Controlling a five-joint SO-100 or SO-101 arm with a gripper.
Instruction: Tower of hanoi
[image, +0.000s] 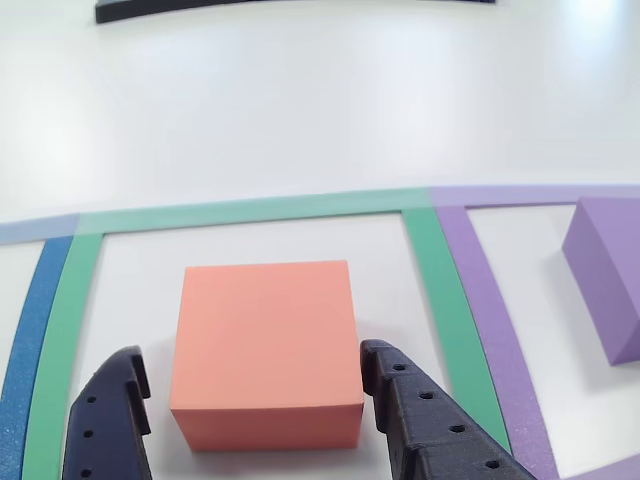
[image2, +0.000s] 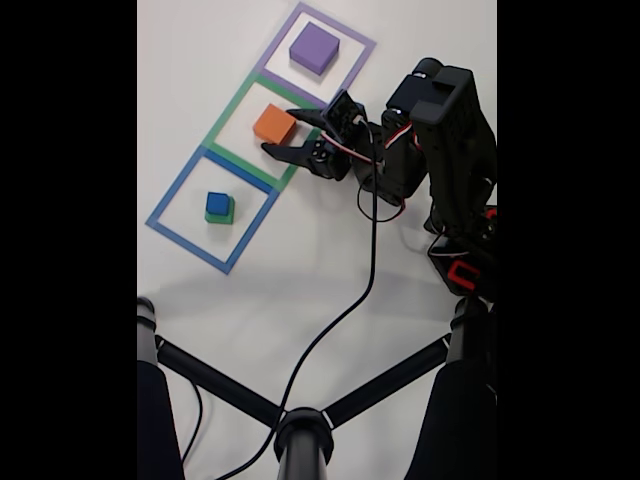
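Orange block sits in green taped square, between 2 open fingers of gripper, not yet clamped. Step in hand: grasp. Next: close fingers, lift straight. Purple block in neighbour square, blue block on green block in blue one

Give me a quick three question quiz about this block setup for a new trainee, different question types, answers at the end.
1. True or false: the hand is shut on the purple foam cube.
2. Which taped square holds the orange foam cube? A) blue B) green C) purple
3. Fill in: in the fixed view, a small blue cube sits on a ____ cube.

Key
1. False: its fingers stand open on either side of the orange cube.
2. B, the green tape square.
3. Green.
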